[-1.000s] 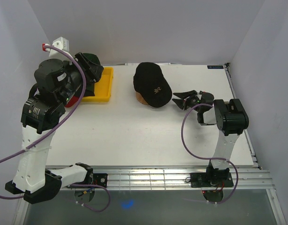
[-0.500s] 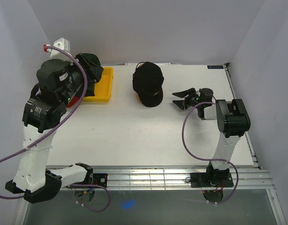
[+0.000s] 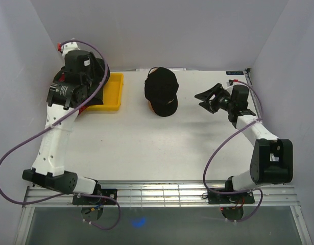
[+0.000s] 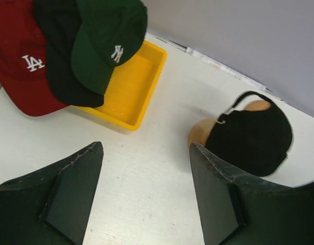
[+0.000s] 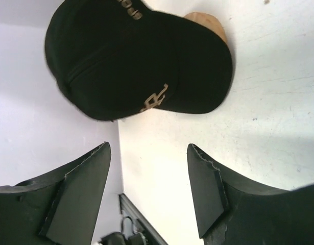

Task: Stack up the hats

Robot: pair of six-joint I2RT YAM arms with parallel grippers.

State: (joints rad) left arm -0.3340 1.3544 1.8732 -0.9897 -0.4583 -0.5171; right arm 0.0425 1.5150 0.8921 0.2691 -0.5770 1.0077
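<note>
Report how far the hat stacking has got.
Done: one black cap sits on the wooden stand. In hand: nothing; the left fingers and right fingers are open and empty. Left: the red cap, a second black cap and the green cap lie overlapping at the yellow tray, not yet on the stand.

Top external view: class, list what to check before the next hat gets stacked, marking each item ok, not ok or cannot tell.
1. Left pincer open, empty: ok.
2. Right pincer open, empty: ok.
3. Black cap sits on stand: ok.
4. Right pincer clear of that cap: ok.
5. Green cap lies topmost on the pile at the tray: ok.
6. Cap on stand seated level: cannot tell.
</note>
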